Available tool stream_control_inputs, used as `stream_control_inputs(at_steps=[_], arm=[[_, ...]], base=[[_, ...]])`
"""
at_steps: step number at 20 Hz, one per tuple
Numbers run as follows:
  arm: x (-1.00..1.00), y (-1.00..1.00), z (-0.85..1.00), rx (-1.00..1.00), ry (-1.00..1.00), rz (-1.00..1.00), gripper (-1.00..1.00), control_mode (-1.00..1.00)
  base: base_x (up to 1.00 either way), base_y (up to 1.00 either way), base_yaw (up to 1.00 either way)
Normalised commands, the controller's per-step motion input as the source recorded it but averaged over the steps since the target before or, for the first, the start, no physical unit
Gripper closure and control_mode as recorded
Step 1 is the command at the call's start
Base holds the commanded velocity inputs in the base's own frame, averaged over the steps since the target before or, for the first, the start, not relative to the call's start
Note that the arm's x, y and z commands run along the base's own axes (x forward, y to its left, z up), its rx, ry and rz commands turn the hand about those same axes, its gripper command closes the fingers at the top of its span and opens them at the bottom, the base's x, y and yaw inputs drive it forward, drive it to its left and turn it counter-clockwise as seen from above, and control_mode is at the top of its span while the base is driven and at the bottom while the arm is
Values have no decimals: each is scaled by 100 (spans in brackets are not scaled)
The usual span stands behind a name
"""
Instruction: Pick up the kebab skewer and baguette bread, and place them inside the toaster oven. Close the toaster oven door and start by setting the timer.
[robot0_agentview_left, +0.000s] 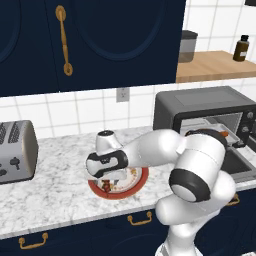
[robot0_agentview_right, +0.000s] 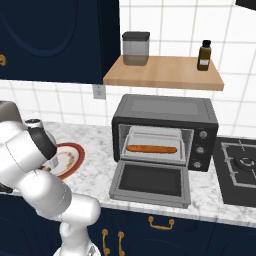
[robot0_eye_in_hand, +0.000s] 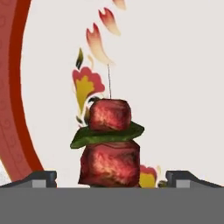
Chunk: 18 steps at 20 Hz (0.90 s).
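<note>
Here the marble counter (robot0_agentview_right: 97, 172) carries everything, and the biggest item on it is the toaster oven (robot0_agentview_right: 165, 111), a dark grey box standing at the right end beside the black hob (robot0_agentview_right: 240, 170). The toaster oven door (robot0_agentview_right: 150, 182) hangs fully down, flat over the counter's front edge, and the baguette bread (robot0_agentview_right: 151, 149) lies lengthwise on the rack inside. A silver two-slot toaster (robot0_agentview_left: 15, 150) stands at the far left in the left base view. Between the two appliances sits a round plate (robot0_agentview_left: 140, 181) with a red rim and a painted flower pattern (the arm covers much of it). The kebab skewer (robot0_eye_in_hand: 109, 144) lies on that plate, seen close in the hand view: two dark red chunks with a green piece between them, its thin stick pointing up the picture. The fingers (robot0_eye_in_hand: 111, 179) are spread wide, one tip on each side of the skewer's lower chunk, apart from it and holding nothing.
</note>
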Motion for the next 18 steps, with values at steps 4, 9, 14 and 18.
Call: stream_control_inputs(at_steps=[4, 9, 14, 18], arm=[[0, 0, -18, 0, 0, 2, 100, -100], [0, 0, -7, 0, 0, 0, 100, -100], [-12, -10, 27, 0, -4, -5, 100, -100], [-25, -46, 53, 0, -6, -8, 100, -100]], base=[[0, 0, 0], [0, 0, 0], [0, 0, 0], [0, 0, 0]])
